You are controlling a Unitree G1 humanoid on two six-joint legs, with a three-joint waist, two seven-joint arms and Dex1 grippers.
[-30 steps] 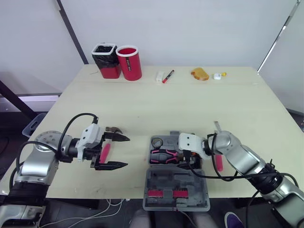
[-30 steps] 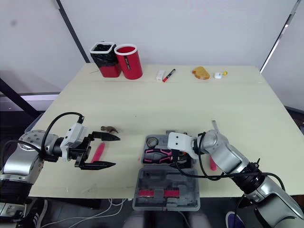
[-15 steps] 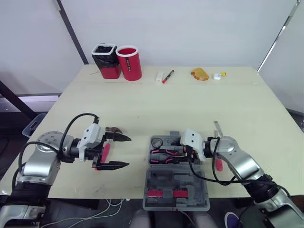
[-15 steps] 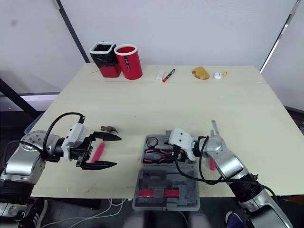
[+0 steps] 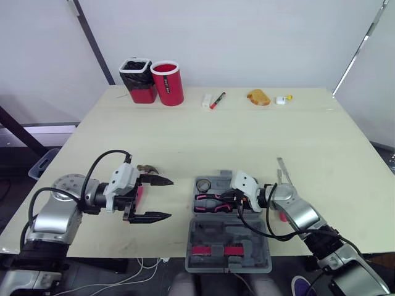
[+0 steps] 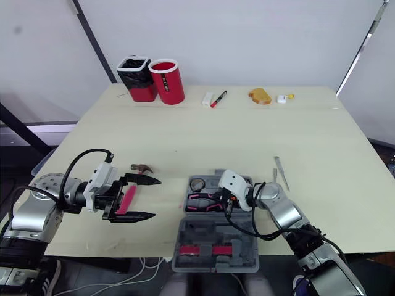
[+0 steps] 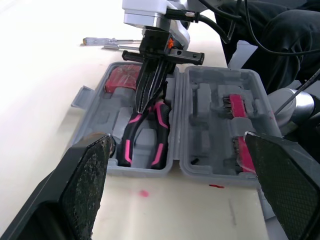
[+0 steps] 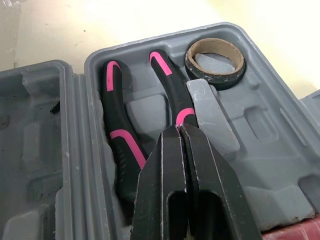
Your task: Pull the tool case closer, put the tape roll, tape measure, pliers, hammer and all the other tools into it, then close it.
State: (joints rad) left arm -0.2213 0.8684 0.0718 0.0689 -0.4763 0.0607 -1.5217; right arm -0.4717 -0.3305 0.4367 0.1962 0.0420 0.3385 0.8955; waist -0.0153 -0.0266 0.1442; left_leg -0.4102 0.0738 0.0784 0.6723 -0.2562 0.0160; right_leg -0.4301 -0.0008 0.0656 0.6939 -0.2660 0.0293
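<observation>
The right gripper [image 8: 181, 131], fingers pressed together, is pointing its tips at the pliers [image 5: 213, 202] lying in the open tool case [image 5: 228, 243] beside the tape roll [image 5: 204, 184]. The left gripper [image 5: 170, 198] is hanging with jaws spread wide around the hammer [image 6: 128, 198], left of the case. Screwdrivers [image 6: 282, 173] are lying to its right.

Your pale beige table [image 5: 247, 135] carries an open grey plastic tool case [image 5: 228, 239], a pink-handled hammer [image 6: 128, 197] and a red cup [image 5: 167, 81].

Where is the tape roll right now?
The tape roll lies in the open tool case, in the tray's far left corner, beside the pliers and near the right gripper.
</observation>
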